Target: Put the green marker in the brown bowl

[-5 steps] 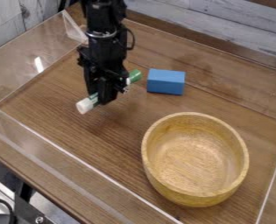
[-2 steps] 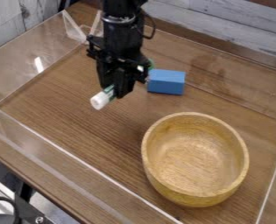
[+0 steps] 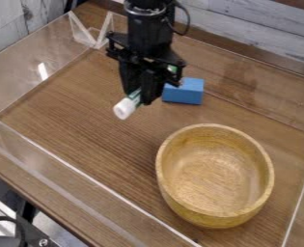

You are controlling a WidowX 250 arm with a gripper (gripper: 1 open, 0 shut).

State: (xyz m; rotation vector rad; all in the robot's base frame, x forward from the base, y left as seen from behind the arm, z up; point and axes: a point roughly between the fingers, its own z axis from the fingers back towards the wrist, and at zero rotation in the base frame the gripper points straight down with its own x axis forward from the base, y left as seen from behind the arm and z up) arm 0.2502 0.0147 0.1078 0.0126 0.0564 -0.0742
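Observation:
The green marker (image 3: 128,105) hangs tilted above the wooden table, its white end low at the left and its green end showing behind the fingers at the upper right. My black gripper (image 3: 147,90) points down and is shut on it, well clear of the tabletop. The brown bowl (image 3: 216,174) sits at the front right, wide and shallow, with nothing inside. The gripper is up and to the left of the bowl's rim, a fair gap away.
A blue rectangular block (image 3: 184,91) lies just right of the gripper, partly behind the fingers. Clear acrylic walls (image 3: 25,154) fence the wooden table (image 3: 77,125) on the left and front. A grey plank wall runs along the back.
The gripper has carried the marker to the right, toward the blue block. The bowl and block have not moved.

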